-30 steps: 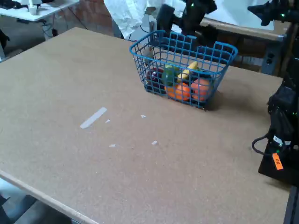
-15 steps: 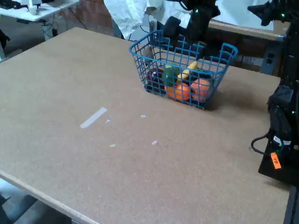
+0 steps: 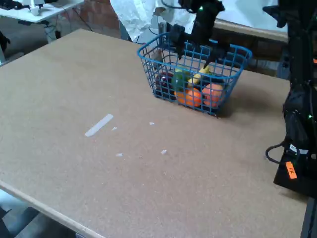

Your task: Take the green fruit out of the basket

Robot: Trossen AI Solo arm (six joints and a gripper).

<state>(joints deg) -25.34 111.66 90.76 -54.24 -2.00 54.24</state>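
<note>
The blue wire basket (image 3: 148, 62) stands at the far side of the table in the fixed view. Through its front mesh I see the green fruit (image 3: 179, 81) at the left, beside a yellow banana (image 3: 200, 75) and two orange fruits (image 3: 192, 97). My black gripper (image 3: 194, 44) comes down from above over the back half of the basket. Its two dark fingers (image 3: 176, 34) stand apart, with nothing visibly between them. It hovers above and behind the green fruit, not touching it.
A dark purple-red piece (image 3: 162, 82) lies at the basket's left end. A strip of tape (image 3: 99, 125) and small scraps lie on the brown tabletop (image 3: 124, 173). Black equipment with cables (image 3: 297, 144) stands at the right edge. White cloth (image 3: 133, 15) hangs behind the basket.
The gripper has come lower and shifted over the basket's back rim, now reaching down inside the rim line. The basket and the fruits have not moved.
</note>
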